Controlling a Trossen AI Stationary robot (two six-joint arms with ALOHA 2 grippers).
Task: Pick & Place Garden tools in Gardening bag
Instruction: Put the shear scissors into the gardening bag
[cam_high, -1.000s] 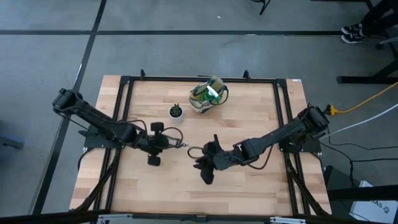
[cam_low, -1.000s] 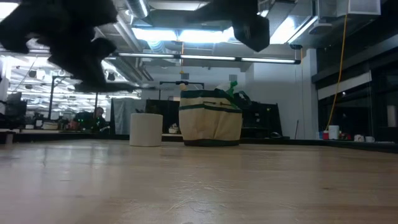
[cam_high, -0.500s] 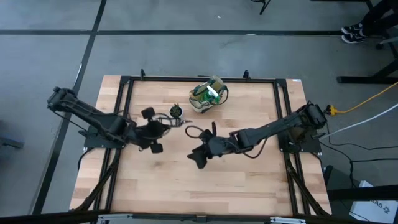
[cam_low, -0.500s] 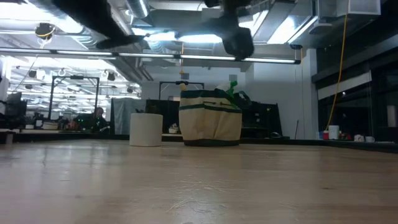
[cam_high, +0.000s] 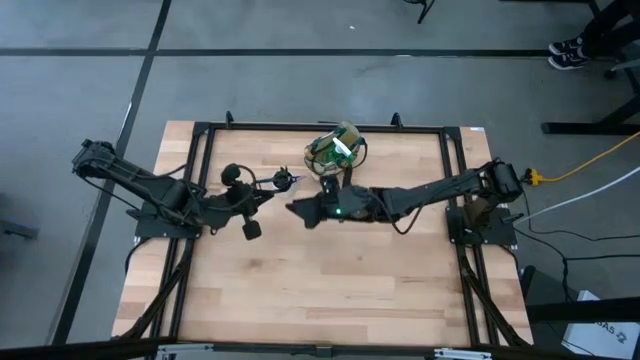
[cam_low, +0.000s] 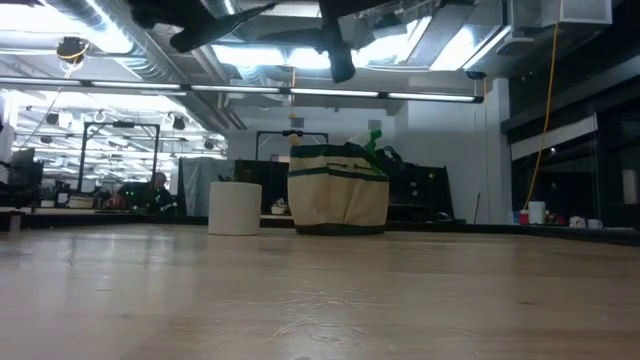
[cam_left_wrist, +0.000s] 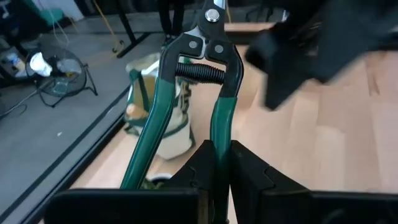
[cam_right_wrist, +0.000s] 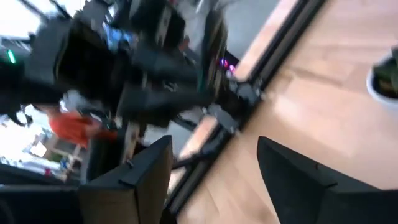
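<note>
- The wooden table (cam_high: 330, 290) is framed by a black metal rail and is seen from directly above, with both arms reaching in over its far half.
- The right arm is stretched from the table's right edge toward the middle; the right gripper (cam_high: 298, 207) is held above the wood just in front of the gardening bag, with its two fingers (cam_right_wrist: 146, 165) spread apart and nothing seen between them.
- The left arm is extended from the table's left edge; the left gripper (cam_high: 268, 188) is raised off the table near the white pot and is clamped on one green handle of the pruning shears (cam_left_wrist: 208, 68).
- The shears are seen in the left wrist view with green handles, a black coil spring between them and a silver pivot, pointing away from the gripper toward the bag; the second handle is free beside the fingers (cam_left_wrist: 200, 163).
- The gardening bag (cam_high: 334, 152) is standing upright near the table's far edge, tan with green trim (cam_low: 338, 190), with green items seen sticking out of its top.
- The white pot (cam_low: 235, 208) is placed on the table just beside the bag, on the left arm's side, and apart from it.
</note>
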